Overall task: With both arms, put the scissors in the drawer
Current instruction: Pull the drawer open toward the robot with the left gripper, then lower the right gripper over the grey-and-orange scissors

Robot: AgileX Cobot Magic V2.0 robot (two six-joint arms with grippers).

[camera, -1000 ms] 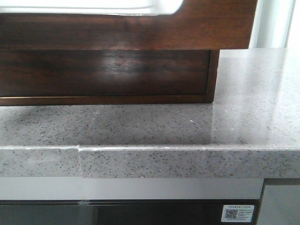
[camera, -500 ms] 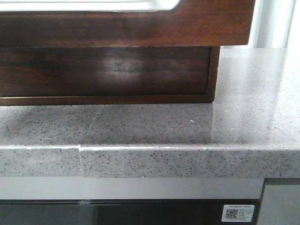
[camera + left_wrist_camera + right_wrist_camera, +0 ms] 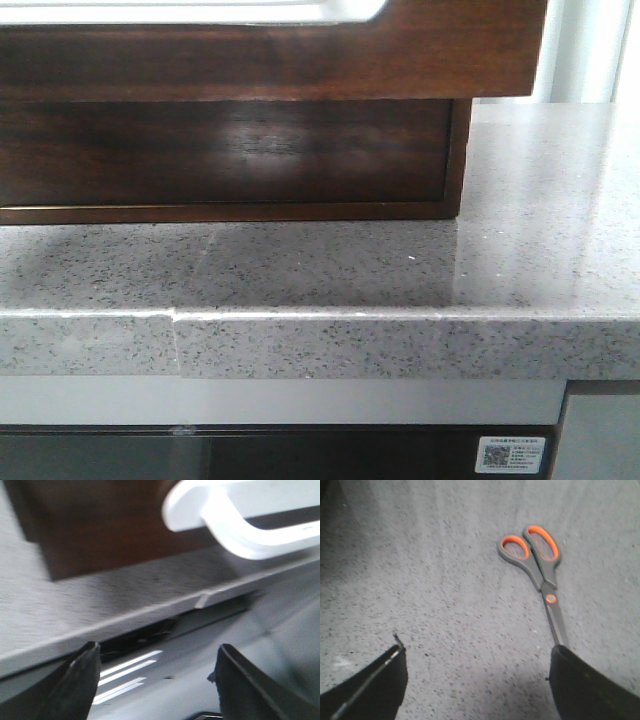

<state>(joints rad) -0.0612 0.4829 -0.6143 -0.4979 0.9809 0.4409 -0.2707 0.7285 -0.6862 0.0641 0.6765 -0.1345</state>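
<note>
A: Front view first. Where's the drawer?

B: The drawer (image 3: 225, 150) sits at the upper left on the countertop (image 3: 400, 270), long axis running left to right, its front facing the camera. Glossy dark reddish-brown wood, plain. Above it a wider wood panel (image 3: 300, 60) overhangs, with a white strip at its top edge. No arm or gripper shows here. A QR sticker (image 3: 511, 455) sits low on the right, under the counter edge.

A: Left wrist view?

B: Blurry. The left gripper (image 3: 155, 680) has its two dark fingers spread wide apart with nothing between them. It hangs off the counter's front edge, looking toward the brown wood front (image 3: 110, 535). A white curved handle (image 3: 235, 515) shows beyond.

A: Right wrist view?

B: The scissors (image 3: 537, 575) lie flat on the speckled grey counter (image 3: 445, 580), blades closed. Grey handles with orange inside the loops, orange pivot dot. Handles point away from the gripper, blade tip points toward it and disappears behind one finger. The right gripper (image 3: 477, 680) hovers above, fingers parted, holding nothing.
</note>
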